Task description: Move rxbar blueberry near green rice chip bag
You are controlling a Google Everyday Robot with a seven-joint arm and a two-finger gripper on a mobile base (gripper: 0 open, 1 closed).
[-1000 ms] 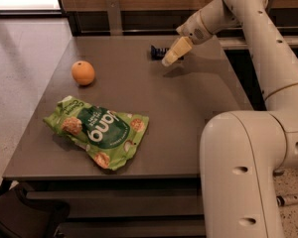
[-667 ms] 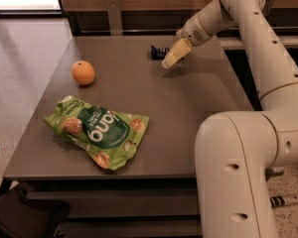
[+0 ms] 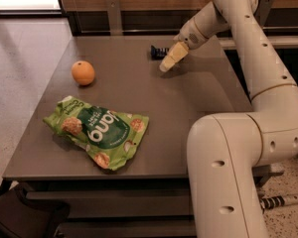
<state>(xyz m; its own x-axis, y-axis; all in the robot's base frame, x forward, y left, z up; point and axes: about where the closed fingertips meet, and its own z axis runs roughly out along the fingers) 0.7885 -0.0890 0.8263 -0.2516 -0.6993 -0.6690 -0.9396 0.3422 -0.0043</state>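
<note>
The rxbar blueberry is a small dark bar lying flat at the far side of the table, partly hidden behind my gripper. My gripper hangs just right of and in front of the bar, with its cream fingers pointing down at the tabletop. The green rice chip bag lies crinkled and flat at the front left of the table, far from the bar and from my gripper.
An orange sits at the left of the grey table, between the bar and the bag. My white arm fills the right side of the view. A wooden wall runs behind the table's far edge.
My gripper has moved very slightly; the bar, the bag and the orange have not moved.
</note>
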